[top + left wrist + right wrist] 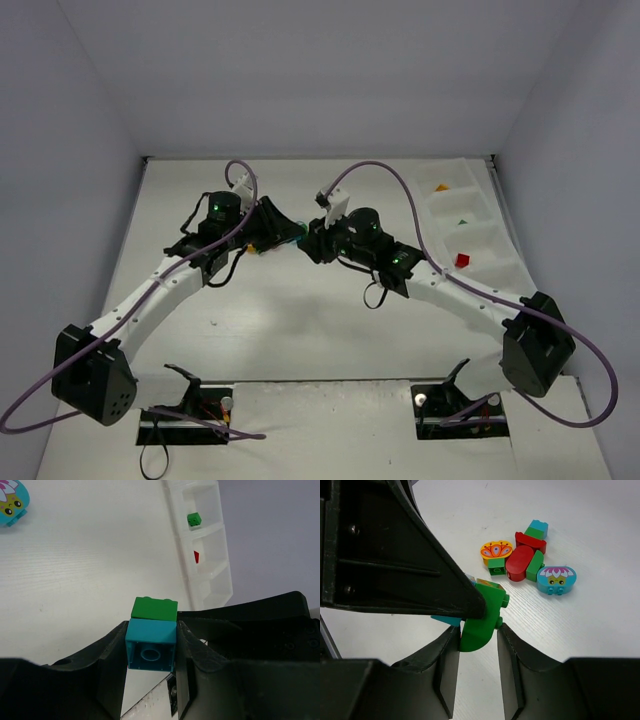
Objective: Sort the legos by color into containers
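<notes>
Plastic and square, the teal brick (pixel 150 641) is sitting clamped in the left gripper (pixel 151 647). The right gripper (pixel 477 636) is pinching the half-hidden green brick (pixel 482 620).

A white table (pixel 300 330) with faint grain fills the middle of the top view. Plain pale grey walls close it in: the back wall (pixel 320 70) at 12 o'clock, the left wall (pixel 60 200) at 9 and the right wall (pixel 590 150) at 3. A tiny dark speck (pixel 212 322) lies on the table toward 8 o'clock. At the near edge are two dark cutouts, the left cutout (pixel 185 425) at 7 o'clock and the right cutout (pixel 465 420) at 5. A black clamp stands just above each: the left clamp (pixel 183 380) and the right clamp (pixel 455 378).
</notes>
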### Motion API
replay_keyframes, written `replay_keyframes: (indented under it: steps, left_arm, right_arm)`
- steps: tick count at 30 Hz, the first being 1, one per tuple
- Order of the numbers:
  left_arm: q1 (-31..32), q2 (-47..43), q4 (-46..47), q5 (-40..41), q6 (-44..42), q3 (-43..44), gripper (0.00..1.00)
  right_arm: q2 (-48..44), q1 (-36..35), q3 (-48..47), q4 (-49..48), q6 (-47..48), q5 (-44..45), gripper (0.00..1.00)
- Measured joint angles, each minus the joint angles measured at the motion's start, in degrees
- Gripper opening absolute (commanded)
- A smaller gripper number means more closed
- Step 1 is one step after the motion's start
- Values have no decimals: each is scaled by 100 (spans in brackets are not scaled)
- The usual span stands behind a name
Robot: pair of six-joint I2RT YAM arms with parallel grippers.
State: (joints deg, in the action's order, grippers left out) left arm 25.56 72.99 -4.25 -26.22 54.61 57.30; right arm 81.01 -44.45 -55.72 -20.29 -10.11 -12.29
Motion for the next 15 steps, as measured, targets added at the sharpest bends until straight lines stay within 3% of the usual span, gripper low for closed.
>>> replay_keyframes:
  steps: [15]
  left_arm:
    - [26,-352,-350,-247,-190,-199,0]
  right_arm:
    - [-63,116,15,280,560,772,0]
